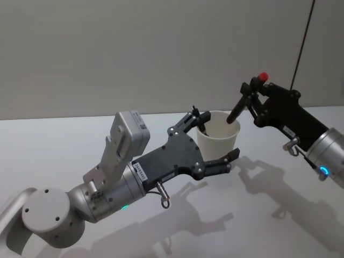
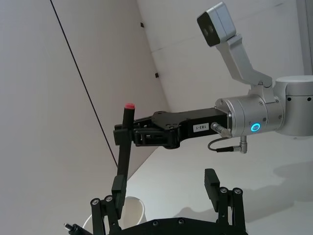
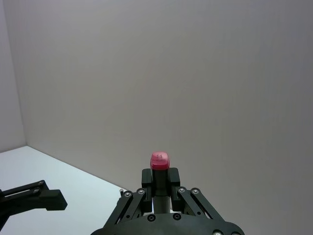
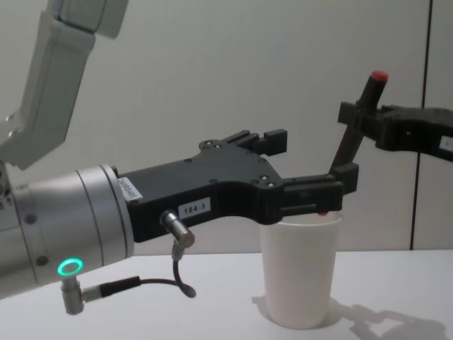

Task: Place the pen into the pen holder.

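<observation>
Right end effector clamped on pen, tilted, tip over cup rim. Left end effector spread above cup. Risk: release now, pen tips the cup.

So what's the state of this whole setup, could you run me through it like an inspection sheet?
Surface: white table, bare apart from the cup, with the arms' shadows on it.
Job's things: white paper cup stands upright on the table; black pen with a red cap is tilted, its lower end at the cup's mouth.
Clutter: another dark pen standing in the cup.
Grippers: right gripper is shut on the pen, above and to the right of the cup; left gripper is open, with one finger over the cup and the other off to the side.
Cables: short cable with a plug at each wrist; thin dark line running down the wall.
Surroundings: plain pale walls.
</observation>
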